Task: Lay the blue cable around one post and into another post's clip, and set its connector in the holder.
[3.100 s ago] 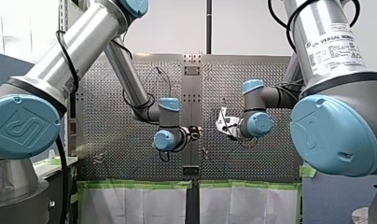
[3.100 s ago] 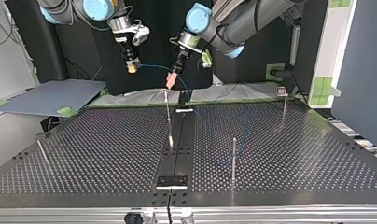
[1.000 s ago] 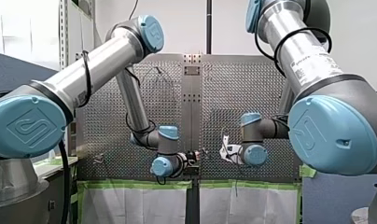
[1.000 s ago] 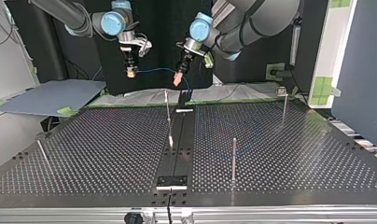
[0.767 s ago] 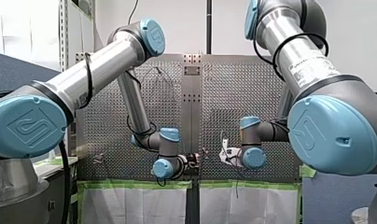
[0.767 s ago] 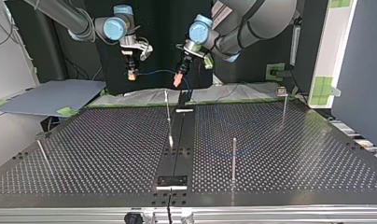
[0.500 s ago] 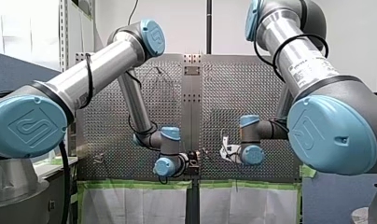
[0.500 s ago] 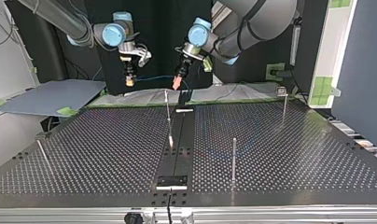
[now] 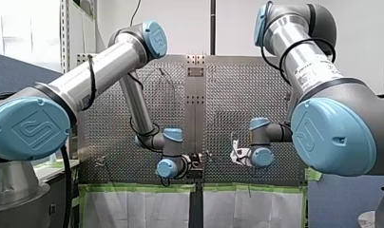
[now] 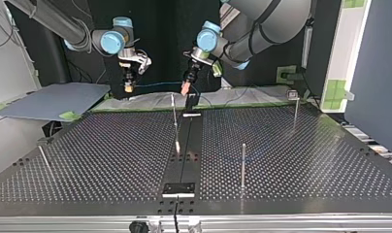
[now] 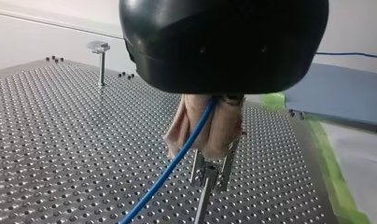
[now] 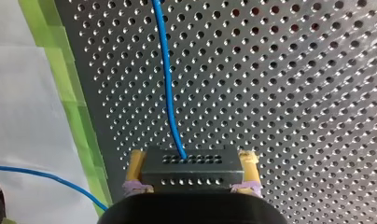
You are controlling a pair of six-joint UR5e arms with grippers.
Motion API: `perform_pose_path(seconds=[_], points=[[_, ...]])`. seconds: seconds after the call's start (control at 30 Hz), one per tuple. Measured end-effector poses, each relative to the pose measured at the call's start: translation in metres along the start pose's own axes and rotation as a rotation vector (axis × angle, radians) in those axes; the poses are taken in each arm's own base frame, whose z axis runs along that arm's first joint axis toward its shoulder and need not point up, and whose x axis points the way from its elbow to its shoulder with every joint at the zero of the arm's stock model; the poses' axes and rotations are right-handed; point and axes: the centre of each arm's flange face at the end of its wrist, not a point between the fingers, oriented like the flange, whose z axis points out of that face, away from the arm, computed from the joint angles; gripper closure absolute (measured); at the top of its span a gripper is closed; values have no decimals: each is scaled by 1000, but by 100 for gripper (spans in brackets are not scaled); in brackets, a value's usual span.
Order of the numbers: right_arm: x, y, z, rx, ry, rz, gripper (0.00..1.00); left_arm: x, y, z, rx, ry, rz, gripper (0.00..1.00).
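The blue cable [image 10: 157, 83] runs taut between my two grippers above the table's far edge in the top view. My left gripper [image 10: 185, 89] has beige pads and is shut on the cable [image 11: 177, 158], just above the clip post [image 11: 209, 175], which in the top view stands at the far middle [image 10: 174, 119]. My right gripper [image 12: 190, 163] has yellow pads and is shut on the black connector [image 12: 189, 171]; the cable [image 12: 167, 70] leaves it ahead. In the top view this gripper [image 10: 128, 87] hangs left of the clip post. The holder [image 10: 179, 188] sits at the near middle.
Plain posts stand on the perforated table [image 10: 111, 155]: one near right of centre [image 10: 243, 165], one at the far right with a flat top [image 10: 295, 109], a leaning one at the left [image 10: 43, 160]. Green tape [image 12: 70, 102] lines the table edge. A grey board [image 10: 53, 99] lies beyond it.
Both grippers have come down toward the table's far edge. My right gripper moved to the top view's left with the connector, drawing the cable out straighter.
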Motion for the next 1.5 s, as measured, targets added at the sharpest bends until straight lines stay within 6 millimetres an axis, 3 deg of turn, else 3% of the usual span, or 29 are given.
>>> perform_pose_path(seconds=[0.23, 0.5, 0.7, 1.5], points=[[5, 3, 7, -2, -10, 4, 100, 3, 1, 0, 11, 24, 1, 99], [8, 2, 11, 0, -7, 6, 100, 28, 10, 12, -9, 88, 48, 99], [10, 8, 14, -9, -2, 3, 100, 32, 12, 17, -17, 123, 78, 99], [11, 20, 18, -19, 1, -8, 100, 3, 11, 40, -21, 57, 53, 99]])
